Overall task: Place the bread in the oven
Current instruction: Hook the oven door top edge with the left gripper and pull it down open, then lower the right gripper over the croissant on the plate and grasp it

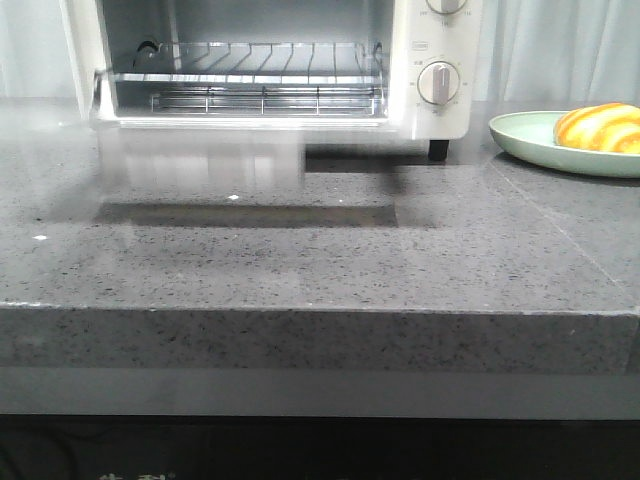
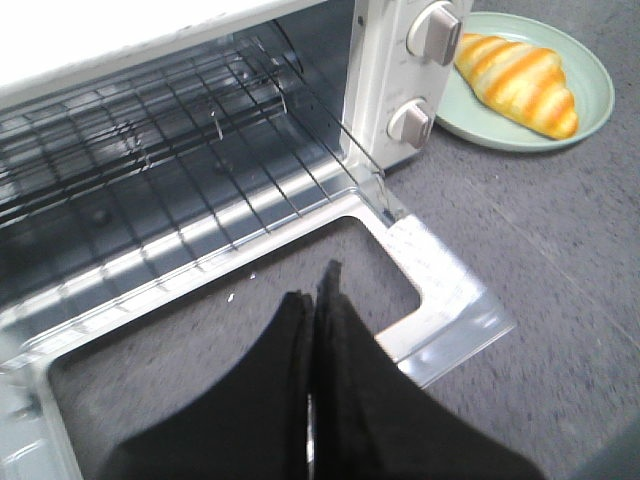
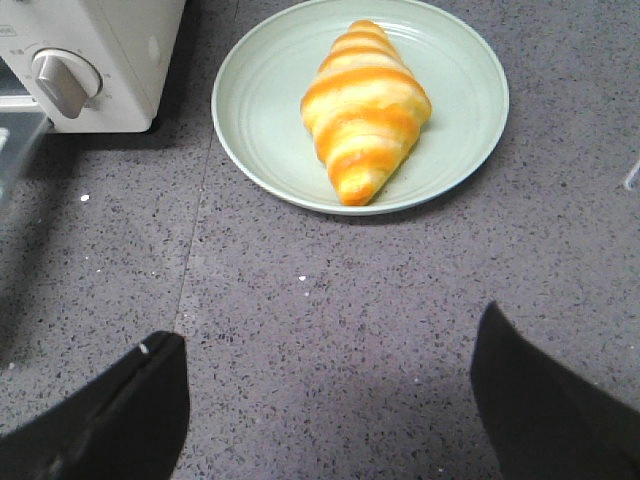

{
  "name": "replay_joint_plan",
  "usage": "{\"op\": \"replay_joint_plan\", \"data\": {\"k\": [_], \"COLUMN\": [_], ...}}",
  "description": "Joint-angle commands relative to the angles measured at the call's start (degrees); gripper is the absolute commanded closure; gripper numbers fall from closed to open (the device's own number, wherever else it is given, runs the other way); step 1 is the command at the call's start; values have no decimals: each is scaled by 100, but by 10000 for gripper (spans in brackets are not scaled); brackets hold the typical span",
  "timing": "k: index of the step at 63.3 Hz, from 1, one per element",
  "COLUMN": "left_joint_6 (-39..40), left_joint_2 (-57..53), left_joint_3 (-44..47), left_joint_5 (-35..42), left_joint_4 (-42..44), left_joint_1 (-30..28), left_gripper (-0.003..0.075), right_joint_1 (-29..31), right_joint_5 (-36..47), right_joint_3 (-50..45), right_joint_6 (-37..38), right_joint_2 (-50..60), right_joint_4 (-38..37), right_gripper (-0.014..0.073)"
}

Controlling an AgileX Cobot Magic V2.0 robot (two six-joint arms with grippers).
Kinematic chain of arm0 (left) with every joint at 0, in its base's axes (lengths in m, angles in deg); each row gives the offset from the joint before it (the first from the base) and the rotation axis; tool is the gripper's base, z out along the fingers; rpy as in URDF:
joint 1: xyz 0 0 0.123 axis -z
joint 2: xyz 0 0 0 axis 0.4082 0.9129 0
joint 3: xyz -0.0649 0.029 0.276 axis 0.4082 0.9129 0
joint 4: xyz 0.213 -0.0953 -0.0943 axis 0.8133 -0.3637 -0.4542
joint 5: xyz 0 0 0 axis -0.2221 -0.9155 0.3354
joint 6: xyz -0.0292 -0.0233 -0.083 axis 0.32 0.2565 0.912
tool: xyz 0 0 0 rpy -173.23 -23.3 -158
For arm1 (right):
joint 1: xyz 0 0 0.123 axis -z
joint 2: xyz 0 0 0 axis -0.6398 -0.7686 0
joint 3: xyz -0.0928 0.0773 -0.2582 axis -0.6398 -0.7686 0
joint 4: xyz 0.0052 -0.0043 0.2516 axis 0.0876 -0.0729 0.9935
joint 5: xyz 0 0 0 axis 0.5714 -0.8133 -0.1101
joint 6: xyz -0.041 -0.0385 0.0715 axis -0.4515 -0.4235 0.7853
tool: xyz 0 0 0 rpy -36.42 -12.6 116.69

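Observation:
The bread [image 1: 600, 127] is a golden croissant with orange stripes. It lies on a pale green plate [image 1: 522, 137] at the far right, and shows in the right wrist view [image 3: 362, 110] and the left wrist view [image 2: 517, 82]. The cream-white oven [image 1: 430, 70] stands at the back with its glass door [image 1: 200, 160] folded down and its wire rack [image 1: 260, 75] bare. My left gripper [image 2: 315, 285] is shut and empty above the lowered door [image 2: 440, 300]. My right gripper [image 3: 325, 345] is open and empty over the counter, short of the plate [image 3: 260, 120]. Neither gripper shows in the front view.
The grey speckled counter [image 1: 320, 250] has a front edge near the camera and a seam running toward the plate. The oven's dial knobs [image 1: 438, 82] face forward on its right side, beside the plate.

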Motion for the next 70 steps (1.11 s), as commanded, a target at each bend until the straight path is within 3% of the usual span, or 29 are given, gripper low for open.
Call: {"op": "replay_joint_plan", "data": {"k": [1,19,53,70], "left_joint_6": [163,622,622,622], "left_joint_2": [-418,-1031,-1042,-1042], "left_joint_3": [-57,827,869,869], "left_joint_5": [-61,-97,-85,-85], "left_joint_4": [46,605,620,620], "left_joint_1": [-101,-174,-174,-174], "left_gripper": [739,739,739,739], "right_joint_1": [46,629,469,469], "right_joint_5": [411,165,-1218,-1463], "right_joint_3": [207,870,3311,4137], "right_joint_6": [-14,40,-324,-324], "right_joint_2": [-25,-896,-3717,-4823], "right_joint_4": [14,14,485,480], "right_gripper": [-1,-1,0,0]}}
